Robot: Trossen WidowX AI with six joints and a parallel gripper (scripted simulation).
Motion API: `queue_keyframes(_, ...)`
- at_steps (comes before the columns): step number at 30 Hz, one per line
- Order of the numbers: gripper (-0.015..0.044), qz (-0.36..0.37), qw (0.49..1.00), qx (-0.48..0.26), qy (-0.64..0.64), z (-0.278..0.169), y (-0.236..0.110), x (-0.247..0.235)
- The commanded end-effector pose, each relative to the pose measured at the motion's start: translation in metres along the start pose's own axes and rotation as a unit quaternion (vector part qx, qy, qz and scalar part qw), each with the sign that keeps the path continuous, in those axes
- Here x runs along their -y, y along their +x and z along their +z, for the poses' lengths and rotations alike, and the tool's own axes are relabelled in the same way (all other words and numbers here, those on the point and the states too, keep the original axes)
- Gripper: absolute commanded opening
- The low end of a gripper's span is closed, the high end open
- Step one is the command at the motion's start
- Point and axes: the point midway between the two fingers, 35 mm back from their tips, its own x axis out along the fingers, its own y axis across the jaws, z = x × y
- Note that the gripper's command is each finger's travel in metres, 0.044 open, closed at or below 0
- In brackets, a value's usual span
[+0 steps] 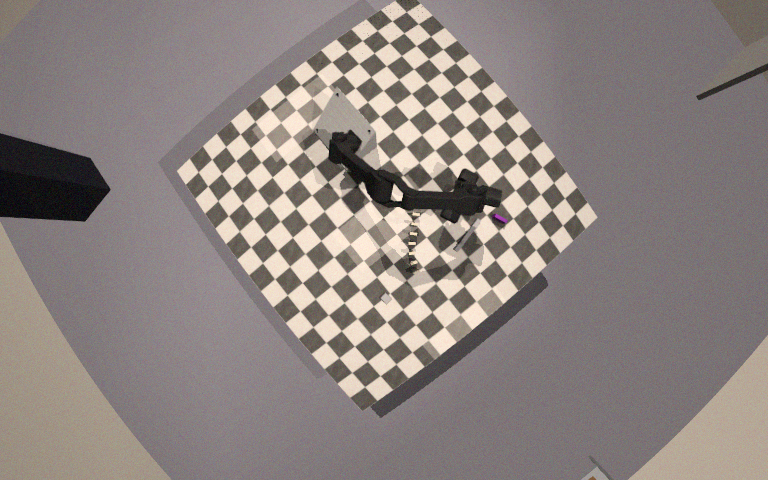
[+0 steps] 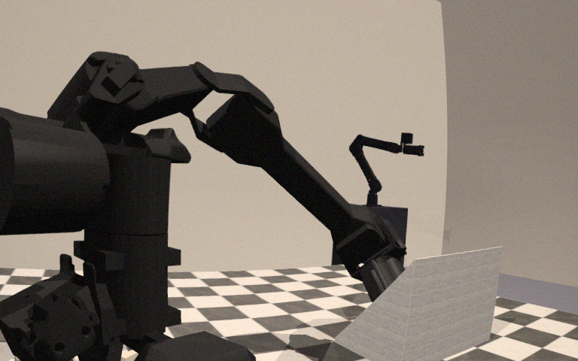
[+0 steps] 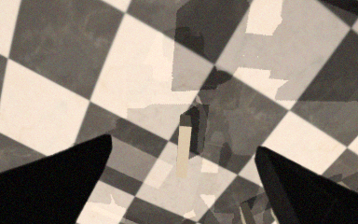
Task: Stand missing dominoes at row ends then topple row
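checkered table (image 1: 317, 316); open pincer (image 3: 184, 187) above cream domino (image 3: 183, 151).

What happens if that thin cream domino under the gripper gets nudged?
The domino looks tall and narrow-footed, so it would probably tip rather than slide. Flat faces suggest no rolling. It seems rigid; the open gripper could likely pinch it.

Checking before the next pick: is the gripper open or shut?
Open: the gripper fingers stand wide apart, nothing between them.
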Motion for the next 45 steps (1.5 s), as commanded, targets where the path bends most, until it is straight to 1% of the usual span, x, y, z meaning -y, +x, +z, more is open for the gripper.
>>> queue_keyframes(1, 0.044, -0.002, 1.0, -0.009, -0.004, -0.005, 0.03, 0.0)
queue_keyframes(14, 0.044, -0.003, 1.0, -0.009, -0.004, -0.006, 0.049, 0.002)
queue_keyframes(18, 0.044, -0.003, 1.0, -0.009, -0.004, -0.006, 0.05, 0.002)
queue_keyframes(33, 0.0046, -0.003, 1.0, -0.009, -0.004, -0.006, 0.05, 0.002)
queue_keyframes(34, 0.0027, -0.003, 1.0, -0.009, -0.004, -0.006, 0.05, 0.002)
queue_keyframes(41, 0.0027, -0.003, 1.0, -0.009, -0.004, -0.006, 0.048, 0.002)
queue_keyframes(43, 0.0027, -0.003, 1.0, -0.009, -0.004, -0.007, 0.033, 0.002)
queue_keyframes(45, 0.0027, -0.002, 1.0, -0.009, -0.004, -0.008, 0.011, 0.001)
